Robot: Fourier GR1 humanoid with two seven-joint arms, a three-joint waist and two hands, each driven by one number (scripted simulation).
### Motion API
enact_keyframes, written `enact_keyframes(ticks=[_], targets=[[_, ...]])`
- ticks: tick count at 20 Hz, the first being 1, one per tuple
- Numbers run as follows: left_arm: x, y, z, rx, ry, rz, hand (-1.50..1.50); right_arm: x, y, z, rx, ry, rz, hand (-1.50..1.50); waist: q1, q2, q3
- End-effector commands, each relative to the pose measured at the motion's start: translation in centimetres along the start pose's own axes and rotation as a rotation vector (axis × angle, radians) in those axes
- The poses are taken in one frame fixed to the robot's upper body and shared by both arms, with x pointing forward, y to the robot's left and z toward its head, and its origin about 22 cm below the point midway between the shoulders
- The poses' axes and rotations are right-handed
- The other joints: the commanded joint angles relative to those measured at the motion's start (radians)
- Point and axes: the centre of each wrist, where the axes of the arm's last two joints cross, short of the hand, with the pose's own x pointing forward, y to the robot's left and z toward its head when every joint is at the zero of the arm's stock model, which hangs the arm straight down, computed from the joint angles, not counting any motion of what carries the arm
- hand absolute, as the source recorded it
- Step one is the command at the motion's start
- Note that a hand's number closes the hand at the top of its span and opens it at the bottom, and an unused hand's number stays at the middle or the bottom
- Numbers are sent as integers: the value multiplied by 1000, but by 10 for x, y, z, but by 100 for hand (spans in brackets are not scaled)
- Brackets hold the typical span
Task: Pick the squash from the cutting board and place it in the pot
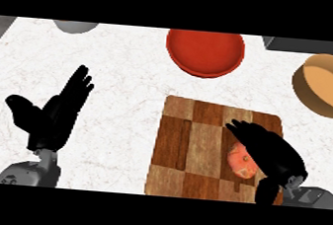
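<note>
On the white marbled bench (128, 82) lies a checkered wooden cutting board (188, 151) of dark and light brown squares, towards the near right. The small orange-pink squash (240, 161) sits on the board's right half, partly covered by the right robot hand (269, 150), whose black fingers stretch out over and past it from the right side (whether it is lifted off the board cannot be told). The tan, round pot (325, 86) with a lighter inside stands at the far right, well apart from the board. A red round plate (205, 52) lies beyond the board's far edge. The left robot hand (52, 110) rests at the left, released, fingers straight and pointing away, holding nothing.
</note>
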Motion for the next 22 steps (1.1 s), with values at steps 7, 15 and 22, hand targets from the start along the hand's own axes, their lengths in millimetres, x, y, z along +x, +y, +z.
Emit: enact_keyframes(ticks=[7, 15, 22], targets=[[-2, -7, -1, -6, -7, -3, 0, 3, 10, -18, -23, -155, -58, 150, -1, 0, 0], [15, -10, 13, -13, 1, 11, 0, 8, 3, -20, -79, -177, -36, 150, -1, -1, 0], [10, 18, 5, 51, -7, 3, 0, -200, -48, 71, -224, 276, -219, 150, -52, 7, 5]])
